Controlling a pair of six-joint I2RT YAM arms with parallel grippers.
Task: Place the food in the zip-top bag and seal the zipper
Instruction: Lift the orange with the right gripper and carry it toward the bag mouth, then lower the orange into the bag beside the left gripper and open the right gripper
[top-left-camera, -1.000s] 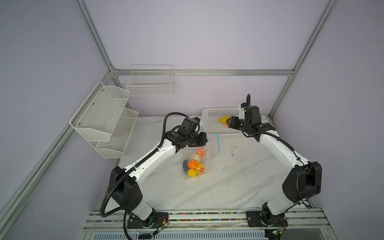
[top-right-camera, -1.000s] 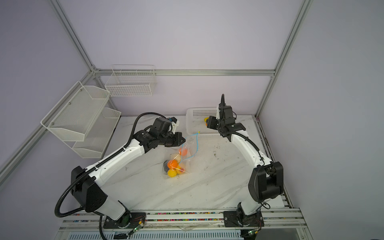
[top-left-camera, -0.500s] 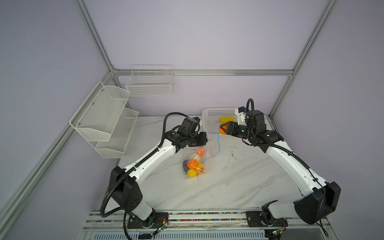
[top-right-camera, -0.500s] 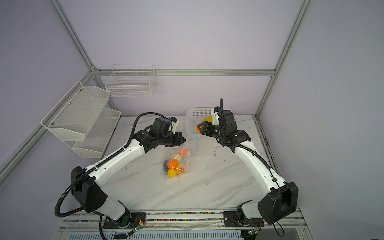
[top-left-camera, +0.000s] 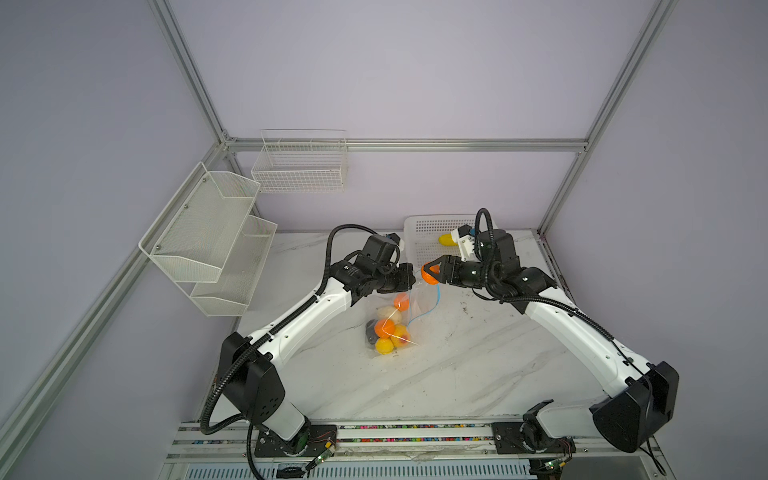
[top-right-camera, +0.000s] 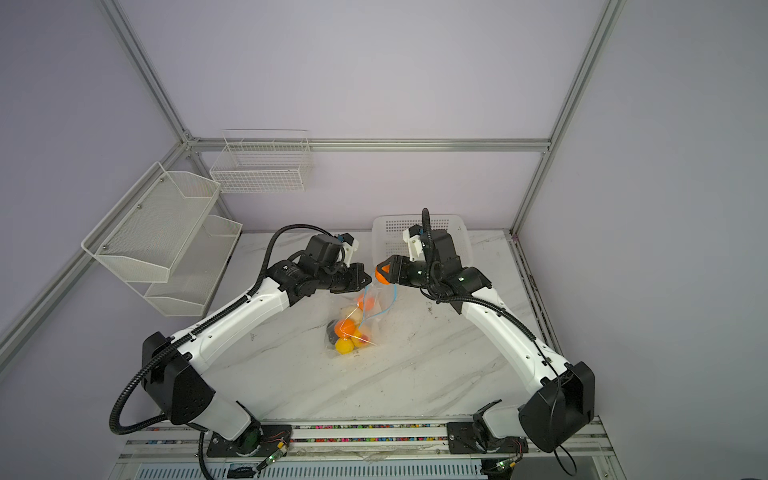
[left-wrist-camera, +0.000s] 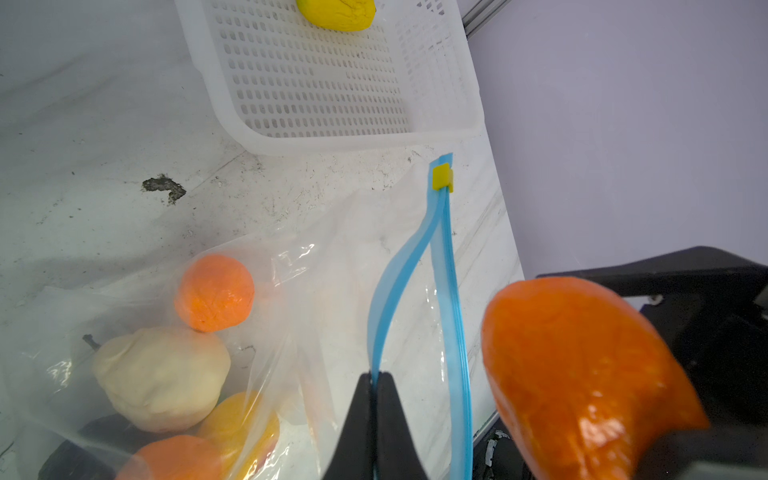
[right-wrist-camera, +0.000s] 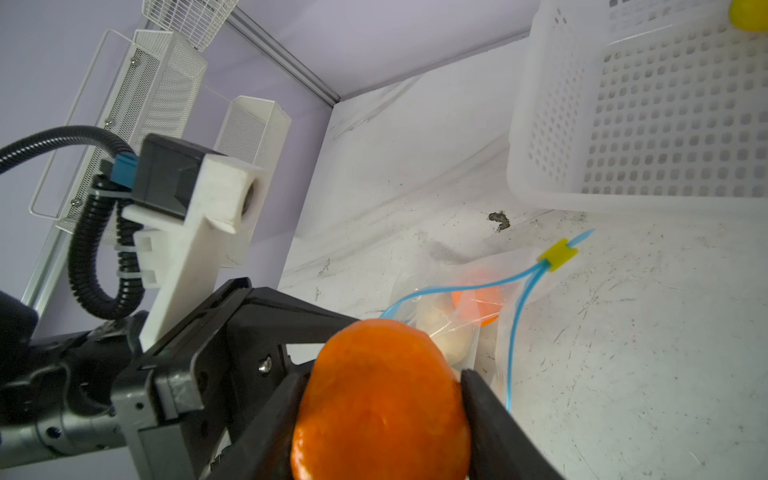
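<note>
**Left gripper** (left-wrist-camera: 376, 381): clamped tight on the near lip of the zipper (left-wrist-camera: 388, 286). That lip is held lifted off the marble table (top-left-camera: 457, 353).

**Zip-top bag** (left-wrist-camera: 328, 282): thin, clear, crinkled film, slumped on the table between the two arms. Inside it are noted a matte orange ball (left-wrist-camera: 214, 293), a cream bulb (left-wrist-camera: 162, 378), a yellow fruit (left-wrist-camera: 243, 424) and a dark lump (left-wrist-camera: 70, 459). All are piled at the closed end.

**Mouth**: the two blue lips are parted. They meet at the yellow slider (left-wrist-camera: 441, 176), which sits at the end nearest the basket. The zipper's long axis is seen to run from the left gripper away toward that basket. The gap appears narrow; its true width cannot be confirmed from the wrist views.

**Right gripper** (right-wrist-camera: 384, 390): closed about a second orange ball (top-left-camera: 429, 275), which is carried in the air just beside the left gripper. The mouth lies below and slightly left of it. The right arm is judged the nearer for the drop.

**White perforated basket** (top-left-camera: 424, 232): rigid plastic, at the far right. One yellow fruit (top-left-camera: 446, 240) is left in it, not yet bagged.
</note>
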